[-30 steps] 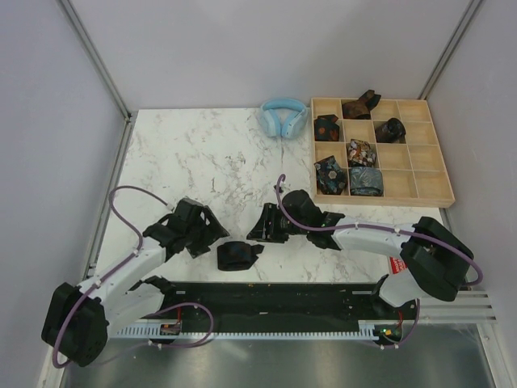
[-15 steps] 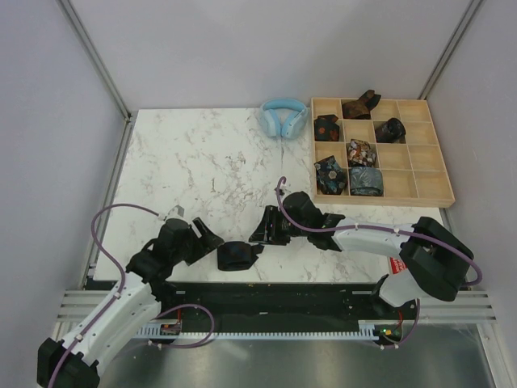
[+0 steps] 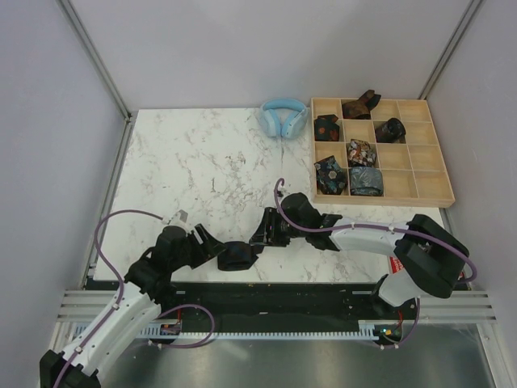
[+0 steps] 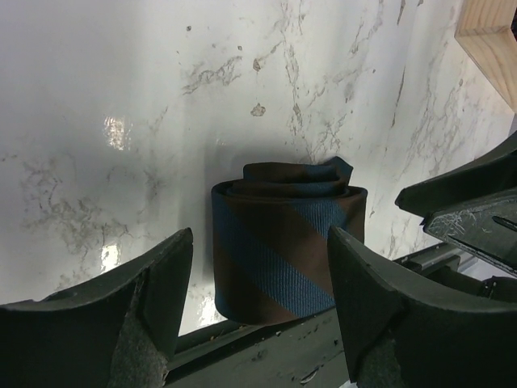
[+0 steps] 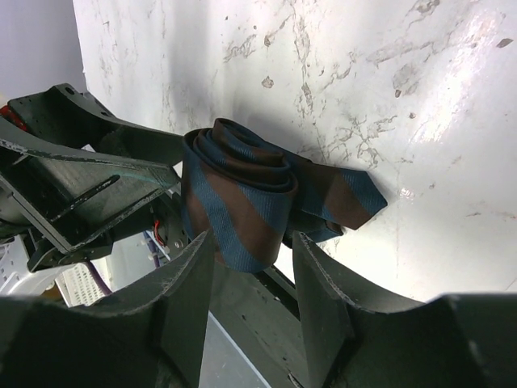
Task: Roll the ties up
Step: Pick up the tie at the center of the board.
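1. Top external view: the marble table [image 3: 186,162] is carrying a wooden tray [image 3: 446,187] far right.
2. Left gripper [image 4: 258,246] is gaping wide, straddling the rolled tie [image 4: 279,242] untouched.
3. Right gripper [image 5: 249,242] is hanging half-spread, holding nothing.
4. The rolled tie is lying between both, near the table's front edge.

Robot test cell on a lab bench, not a home or shop. Evidence:
- Plain grey panel walls [image 3: 48,121], joined by aluminium profiles [image 3: 95,56], are closed round the far side and both flanks of the grippers.
- A marble-look table top [image 3: 186,162] is used as the work surface.
- Behind the left gripper [image 3: 212,249] and right gripper [image 3: 260,233], both arm bases are bolted to a black base plate [image 3: 275,301].
- A slotted cable duct [image 3: 266,330] and loose purple cables [image 3: 121,217] are seen there too.
- A wooden compartment tray [image 3: 380,201] is set beyond and to the right of the right gripper. Light blue headphones [image 3: 283,117] lie just left of the tray.
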`<action>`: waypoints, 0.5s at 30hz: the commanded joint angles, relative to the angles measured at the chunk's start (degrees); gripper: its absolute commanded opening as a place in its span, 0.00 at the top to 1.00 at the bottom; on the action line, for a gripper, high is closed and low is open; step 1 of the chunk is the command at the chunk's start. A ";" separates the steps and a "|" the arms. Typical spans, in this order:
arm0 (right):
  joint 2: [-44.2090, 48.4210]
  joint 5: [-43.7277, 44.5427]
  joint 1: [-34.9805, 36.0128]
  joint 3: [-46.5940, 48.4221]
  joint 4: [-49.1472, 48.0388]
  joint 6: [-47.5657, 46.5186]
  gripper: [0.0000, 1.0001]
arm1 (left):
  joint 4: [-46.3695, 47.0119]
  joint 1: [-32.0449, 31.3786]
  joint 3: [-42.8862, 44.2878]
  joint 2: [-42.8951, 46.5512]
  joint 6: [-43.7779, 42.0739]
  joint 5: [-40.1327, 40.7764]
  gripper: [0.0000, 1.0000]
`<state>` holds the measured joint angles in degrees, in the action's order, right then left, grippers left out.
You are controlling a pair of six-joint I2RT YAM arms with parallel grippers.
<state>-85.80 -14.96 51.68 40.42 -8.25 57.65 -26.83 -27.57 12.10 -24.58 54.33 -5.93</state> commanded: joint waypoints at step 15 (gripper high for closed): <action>-3.93 -1.65 2.72 -1.84 -9.14 0.45 0.52 | 5.30 -0.90 -4.01 0.41 -2.29 -5.14 0.27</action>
<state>-88.49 -15.31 53.34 39.72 -12.08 57.71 -23.92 -28.05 8.73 -24.12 54.28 -9.61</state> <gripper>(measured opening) 0.491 0.732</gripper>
